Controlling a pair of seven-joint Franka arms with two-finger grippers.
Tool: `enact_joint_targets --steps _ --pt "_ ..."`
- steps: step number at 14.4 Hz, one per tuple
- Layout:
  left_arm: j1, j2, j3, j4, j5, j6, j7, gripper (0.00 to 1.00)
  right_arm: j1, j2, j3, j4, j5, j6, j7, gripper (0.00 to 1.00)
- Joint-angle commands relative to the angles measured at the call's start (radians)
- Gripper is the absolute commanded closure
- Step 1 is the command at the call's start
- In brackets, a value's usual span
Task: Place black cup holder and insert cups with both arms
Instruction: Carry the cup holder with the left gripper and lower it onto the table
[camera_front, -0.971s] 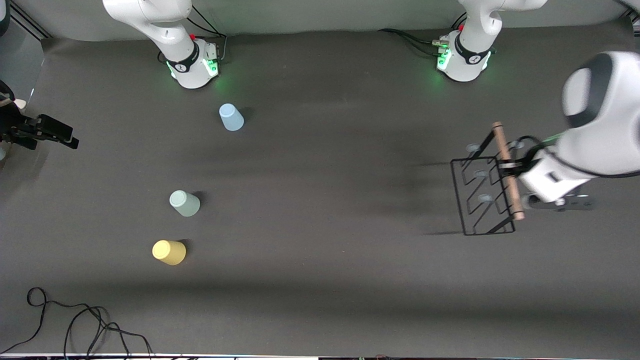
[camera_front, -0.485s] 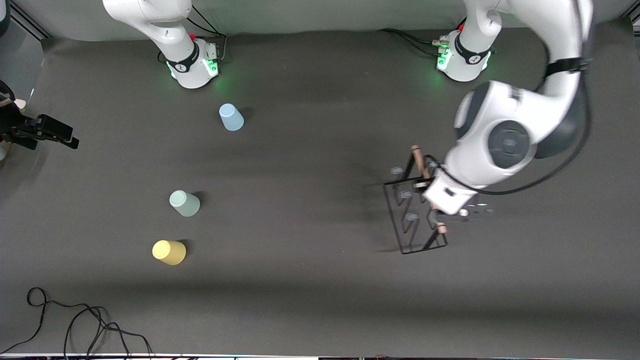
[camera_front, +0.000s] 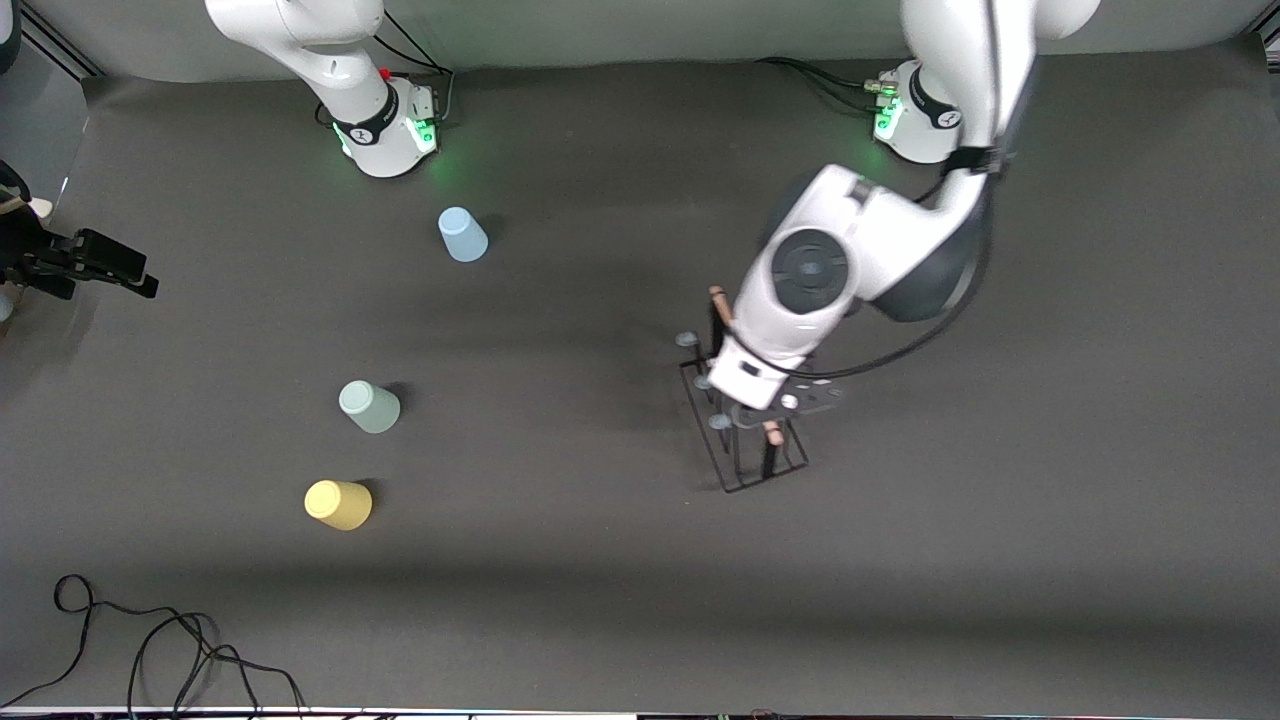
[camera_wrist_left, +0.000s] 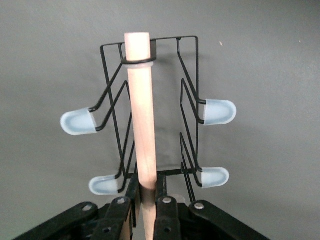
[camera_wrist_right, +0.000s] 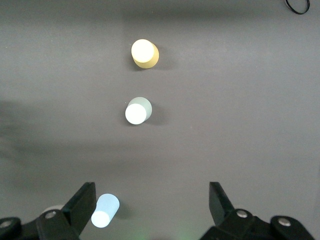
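My left gripper (camera_front: 768, 412) is shut on the light wooden handle (camera_wrist_left: 142, 105) of the black cup holder (camera_front: 745, 458), which it holds over the middle of the table. The rack's pale-tipped pegs (camera_wrist_left: 218, 111) stick out on both sides. I cannot tell whether its base touches the table. Three cups stand toward the right arm's end: pale blue (camera_front: 462, 235) closest to the right arm's base, mint green (camera_front: 368, 406), and yellow (camera_front: 338, 504) nearest the front camera. My right gripper (camera_wrist_right: 152, 200) hangs open high over the table, the blue cup (camera_wrist_right: 105, 210) below one of its fingers; the front view shows it at its left edge.
A loose black cable (camera_front: 150, 640) lies near the front edge. The arms' green-lit bases (camera_front: 385, 130) (camera_front: 925, 115) stand along the back.
The left arm has swung the cup holder from the left arm's end of the table in toward the middle. The cups and the right arm have not moved.
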Motion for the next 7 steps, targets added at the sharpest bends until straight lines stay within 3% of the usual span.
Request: enact_joint_targets --steps 1,4,7 --pt "-0.068 0.088 0.017 0.114 -0.011 -0.006 -0.116 1.0 0.001 0.001 -0.004 0.007 0.021 -0.001 0.005 0.0" --pt "-0.085 0.108 0.002 0.149 -0.006 -0.008 -0.095 1.0 0.001 0.002 -0.005 0.007 0.021 0.001 0.005 0.0" --pt "-0.085 0.106 -0.044 0.151 -0.002 -0.008 0.07 1.0 -0.001 0.002 -0.005 0.007 0.021 0.001 0.005 0.0"
